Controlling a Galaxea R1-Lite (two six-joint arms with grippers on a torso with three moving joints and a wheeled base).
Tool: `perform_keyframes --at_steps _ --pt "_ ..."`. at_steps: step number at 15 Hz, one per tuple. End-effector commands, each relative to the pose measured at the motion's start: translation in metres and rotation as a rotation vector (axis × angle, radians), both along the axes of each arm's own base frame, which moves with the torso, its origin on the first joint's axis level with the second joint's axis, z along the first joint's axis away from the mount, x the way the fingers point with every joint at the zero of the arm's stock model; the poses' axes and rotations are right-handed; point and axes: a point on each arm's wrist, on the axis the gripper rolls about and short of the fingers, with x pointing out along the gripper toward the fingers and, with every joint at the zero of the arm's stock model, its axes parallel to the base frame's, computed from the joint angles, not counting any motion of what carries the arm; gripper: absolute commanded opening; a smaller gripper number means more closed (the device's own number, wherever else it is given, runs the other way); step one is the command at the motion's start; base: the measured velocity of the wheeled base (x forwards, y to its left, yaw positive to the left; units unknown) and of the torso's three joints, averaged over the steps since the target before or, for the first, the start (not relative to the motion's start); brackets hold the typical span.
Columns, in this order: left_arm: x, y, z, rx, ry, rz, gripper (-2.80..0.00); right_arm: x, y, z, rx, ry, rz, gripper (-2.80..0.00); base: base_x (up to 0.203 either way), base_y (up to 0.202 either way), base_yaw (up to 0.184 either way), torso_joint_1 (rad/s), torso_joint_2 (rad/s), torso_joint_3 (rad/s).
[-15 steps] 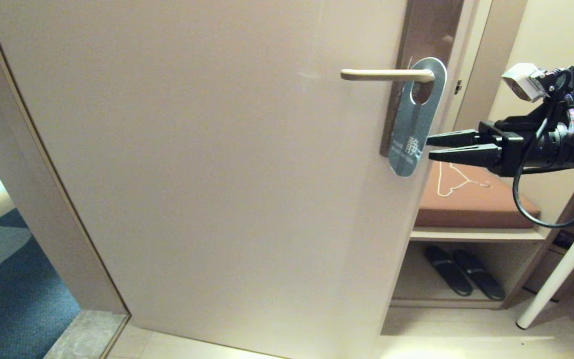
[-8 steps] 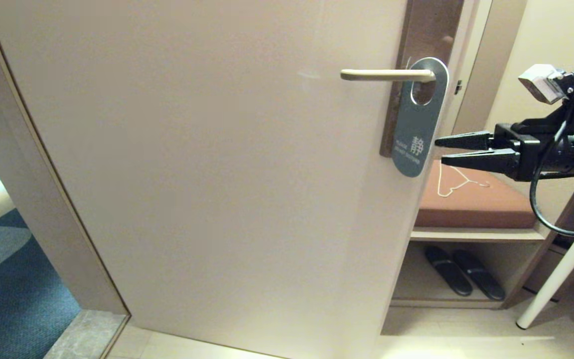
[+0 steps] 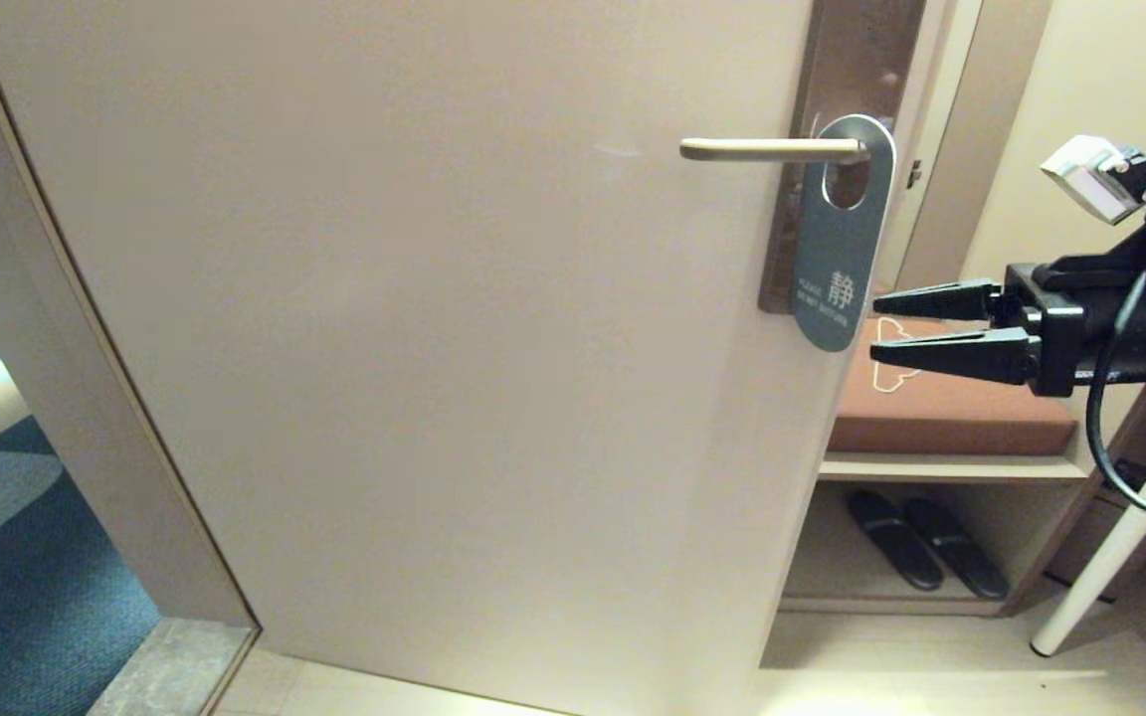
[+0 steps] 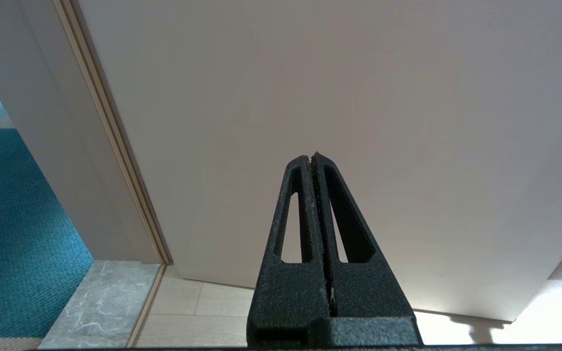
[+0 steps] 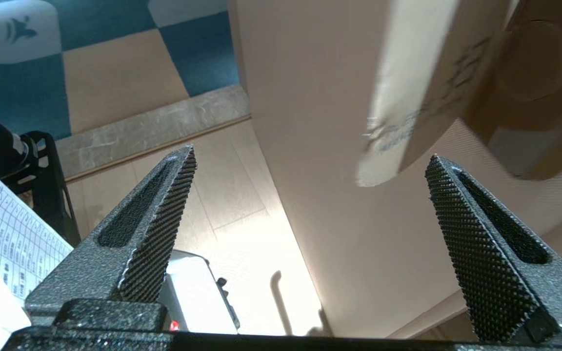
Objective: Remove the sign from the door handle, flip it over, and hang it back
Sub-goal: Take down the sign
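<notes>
Right gripper (image 3: 873, 321) fingers spread wide, empty. Sign (image 3: 840, 239) hangs on handle (image 3: 772, 150), lower edge just ahead of fingertips. Advance until the card sits between pads, then pinch. Left gripper (image 4: 314, 158) clenched, parked.

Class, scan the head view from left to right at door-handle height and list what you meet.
Door handle → sign hanging on it, blue-grey face out → right gripper, open, just clear of the sign's lower end.
</notes>
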Motion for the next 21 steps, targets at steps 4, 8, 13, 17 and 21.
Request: perform_keyframes --at_steps 4,8,13,17,21 --pt "0.000 0.000 0.000 0.000 0.001 0.001 -2.80 -0.010 0.012 0.013 -0.028 -0.039 -0.094 0.00 0.000 0.000 0.000 0.000 0.00 0.000" --pt "0.000 0.000 0.000 0.000 0.001 0.001 -2.80 -0.005 0.014 0.020 -0.045 -0.074 -0.263 0.00 0.000 0.000 0.000 0.000 0.00 0.000" --pt "0.000 0.000 0.000 0.000 0.001 0.001 -2.80 -0.002 0.016 0.026 -0.025 -0.135 -0.291 0.00 0.000 0.000 0.000 0.000 0.00 0.000" --pt "0.000 0.000 0.000 0.000 0.001 0.001 -2.80 0.002 0.016 0.029 -0.032 -0.174 -0.345 0.00 0.000 0.000 0.000 0.000 0.00 0.000" --pt "0.000 0.000 0.000 0.000 0.001 0.001 -2.80 0.007 0.015 0.030 -0.035 -0.206 -0.387 0.00 0.000 0.000 0.000 0.000 0.00 0.000"
